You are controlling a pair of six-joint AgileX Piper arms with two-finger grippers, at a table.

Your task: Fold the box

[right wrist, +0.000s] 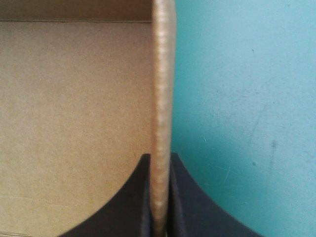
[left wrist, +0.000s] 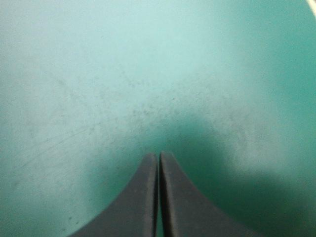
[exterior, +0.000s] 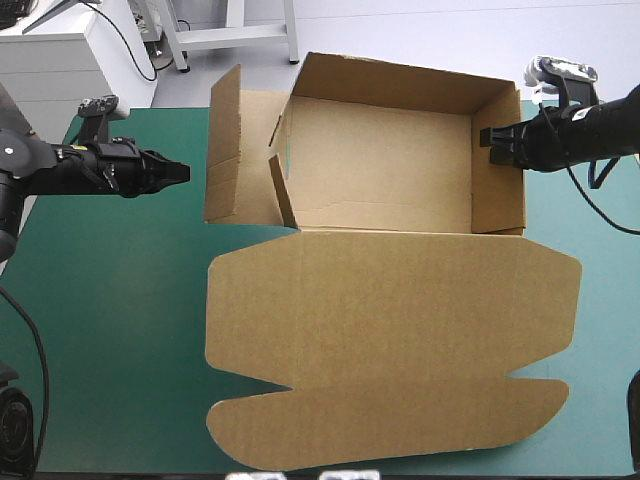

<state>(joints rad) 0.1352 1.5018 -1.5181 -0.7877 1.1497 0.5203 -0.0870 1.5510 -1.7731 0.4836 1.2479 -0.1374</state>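
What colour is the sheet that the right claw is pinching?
Plain brown: the box, clearest in the high view.

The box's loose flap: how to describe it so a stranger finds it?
On the teal-green table lies the brown box, a tray with its lid flat in front. At the tray's left end one flap stands outside it. Unlike the other walls, it is not folded in; the left gripper points at it.
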